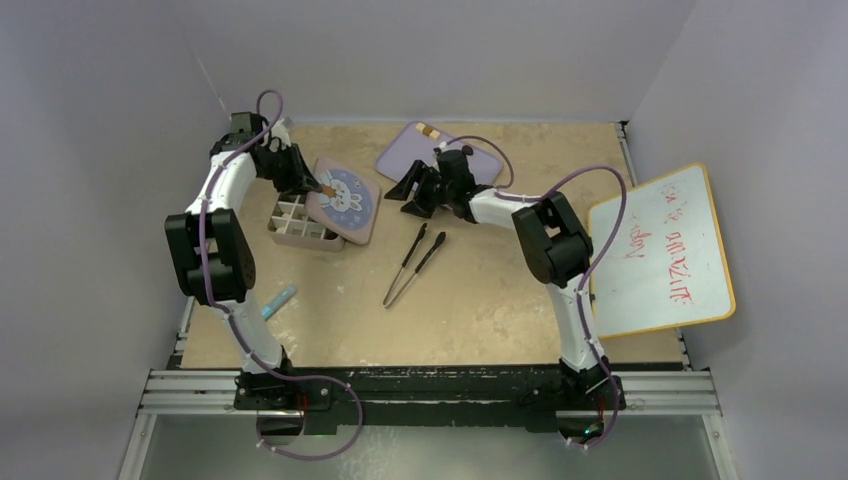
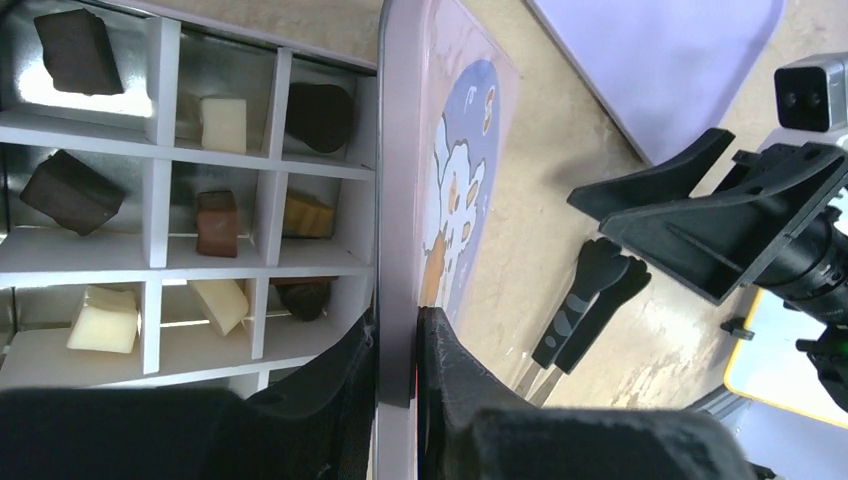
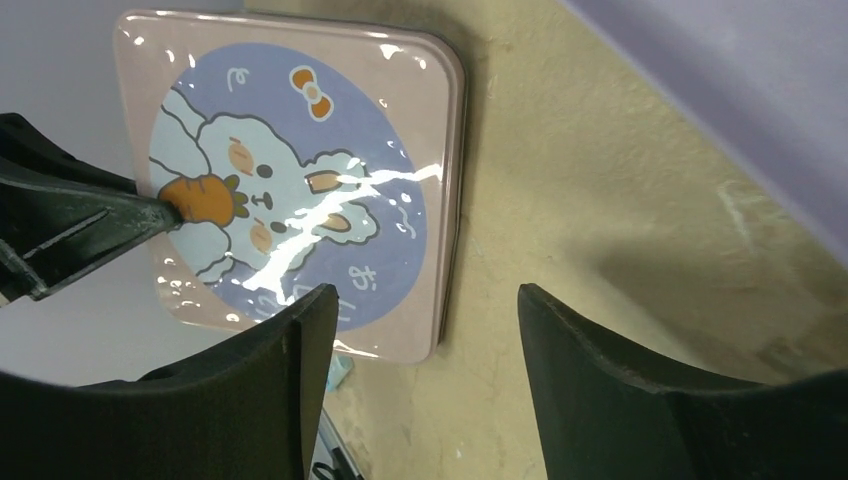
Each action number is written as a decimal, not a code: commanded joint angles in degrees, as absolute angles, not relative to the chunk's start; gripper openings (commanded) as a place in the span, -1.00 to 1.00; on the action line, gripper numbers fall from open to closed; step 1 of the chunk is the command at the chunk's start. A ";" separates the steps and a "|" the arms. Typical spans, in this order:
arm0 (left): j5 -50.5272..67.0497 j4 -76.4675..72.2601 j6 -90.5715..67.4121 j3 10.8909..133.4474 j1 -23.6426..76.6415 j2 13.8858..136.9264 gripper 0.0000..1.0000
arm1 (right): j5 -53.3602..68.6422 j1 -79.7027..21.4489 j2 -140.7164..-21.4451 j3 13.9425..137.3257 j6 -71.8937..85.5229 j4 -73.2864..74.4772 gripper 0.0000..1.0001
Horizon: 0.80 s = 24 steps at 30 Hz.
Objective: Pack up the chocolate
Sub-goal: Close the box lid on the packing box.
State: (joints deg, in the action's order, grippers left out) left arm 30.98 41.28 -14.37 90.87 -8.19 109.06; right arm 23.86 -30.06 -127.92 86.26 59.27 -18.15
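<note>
Nine chocolates fill the divided box, one per cell: four dark, two brown, three cream. The left gripper is clamped on the one lid at the box's edge. The right gripper has its jaws apart just beyond the lid.

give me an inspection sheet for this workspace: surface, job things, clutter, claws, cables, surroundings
surface: beige table, scuffed and stained
job's things: chocolate, one piece in each visible compartment of the divided box; bunny lid beside it
clutter: black tweezers mid-table, purple tray at the back, small blue item near the left edge
claws: left claw shut on the lid's edge; right claw open, empty
cables: purple cable looped along each arm
surroundings: white walls, whiteboard with red writing on the right
</note>
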 commanded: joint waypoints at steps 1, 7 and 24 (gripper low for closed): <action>20.50 42.17 -13.07 89.50 -9.10 105.87 -0.73 | 23.20 -32.86 -129.73 90.59 58.50 -15.81 0.34; 9.37 38.40 -17.83 86.13 -11.01 104.95 -0.43 | 19.01 -35.88 -132.21 94.26 57.39 -10.58 0.33; 12.53 38.92 -13.80 88.01 -14.78 110.77 0.46 | 20.96 -37.53 -136.66 101.65 56.19 -10.49 0.02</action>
State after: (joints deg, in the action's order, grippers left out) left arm 8.03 39.97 -15.81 86.89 -13.26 109.80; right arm 20.08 -37.08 -136.53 98.78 57.54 -10.15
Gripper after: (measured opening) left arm 0.724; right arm 0.555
